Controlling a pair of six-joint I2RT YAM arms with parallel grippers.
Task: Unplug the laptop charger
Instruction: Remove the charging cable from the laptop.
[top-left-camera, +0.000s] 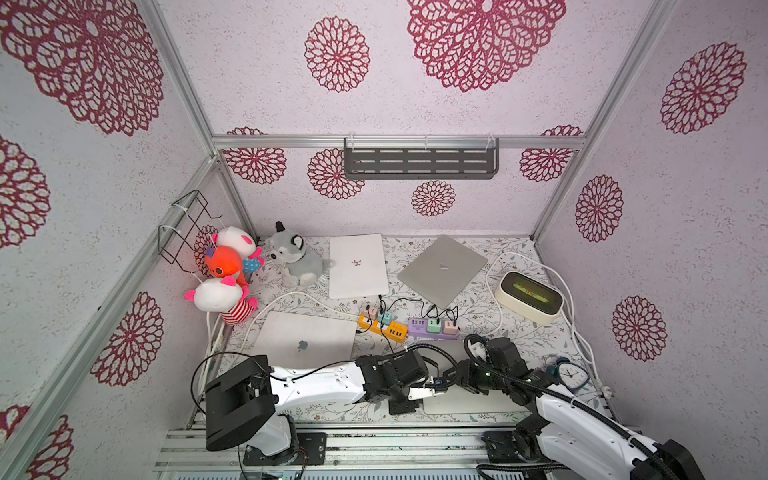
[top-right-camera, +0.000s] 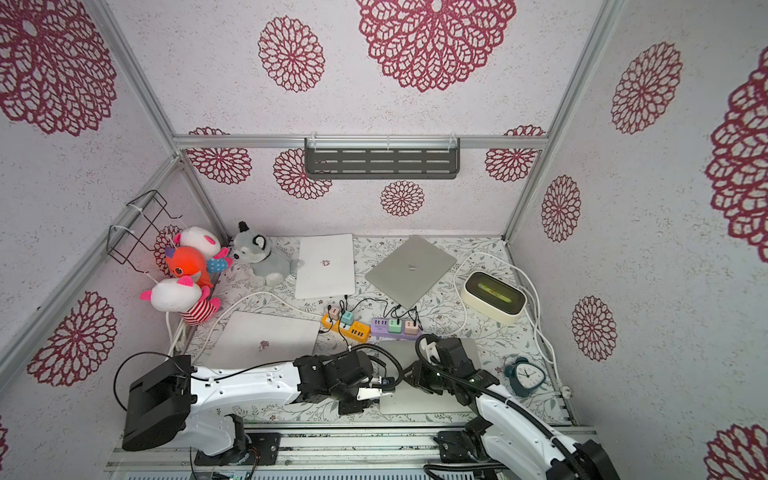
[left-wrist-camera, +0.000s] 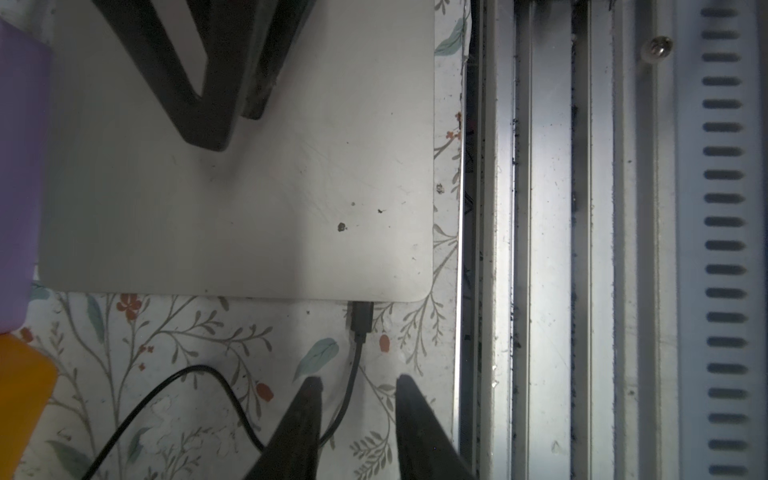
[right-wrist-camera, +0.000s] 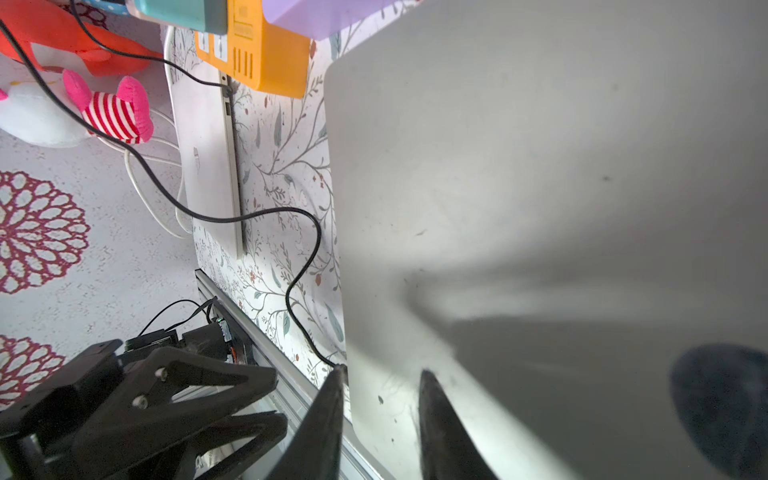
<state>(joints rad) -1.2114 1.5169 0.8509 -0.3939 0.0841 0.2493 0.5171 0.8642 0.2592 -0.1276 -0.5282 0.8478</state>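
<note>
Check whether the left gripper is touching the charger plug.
Apart. Left wrist view: the plug sits in the laptop edge, with bare mat showing between it and the open left gripper.

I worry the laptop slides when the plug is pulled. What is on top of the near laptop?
The right gripper hangs over the laptop lid; whether it touches cannot be told. The right arm hides part of the lid in both top views.
</note>
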